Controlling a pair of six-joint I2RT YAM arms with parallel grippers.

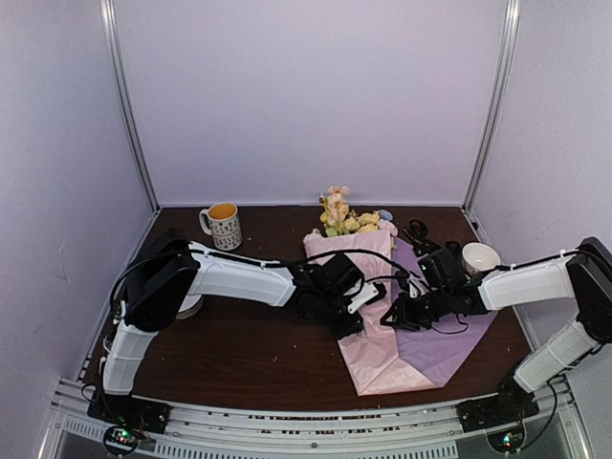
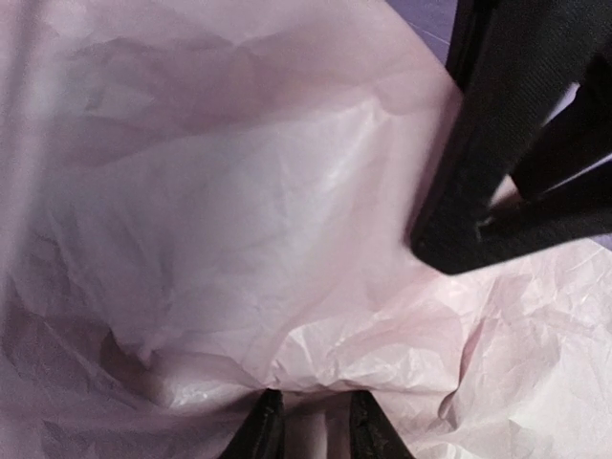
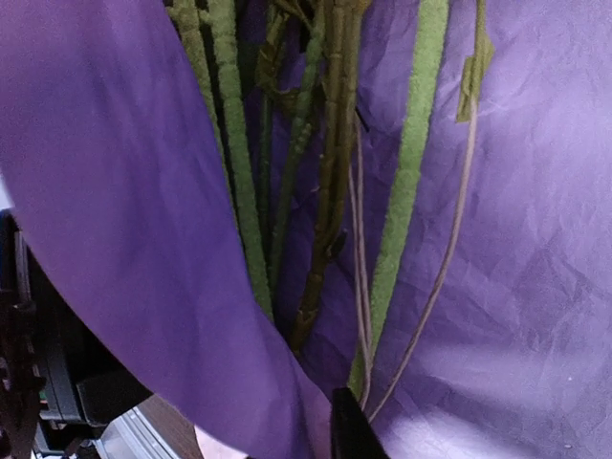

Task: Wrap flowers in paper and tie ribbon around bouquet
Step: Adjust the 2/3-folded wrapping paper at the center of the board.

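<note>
The flowers point(image 1: 339, 215) lie at the back middle of the table, blooms away from me, on the paper point(image 1: 382, 368), which is pink outside and purple inside. My left gripper point(image 1: 346, 320) is part open around a bunched pink fold point(image 2: 287, 239), which sits between its fingertips point(image 2: 314, 421). My right gripper point(image 1: 392, 316) meets it from the right and pinches the purple side. In the right wrist view only one finger point(image 3: 349, 430) shows; a raised purple fold point(image 3: 124, 239) hides the other and curls over the green stems point(image 3: 330, 172). A pair of black-handled scissors lies right of the blooms.
A patterned mug point(image 1: 223, 226) with an orange inside stands at the back left. A white mug point(image 1: 478, 256) stands at the right, close to my right arm. Grey walls enclose the table on three sides. The right gripper's black body point(image 2: 507, 143) fills the left wrist view's upper right.
</note>
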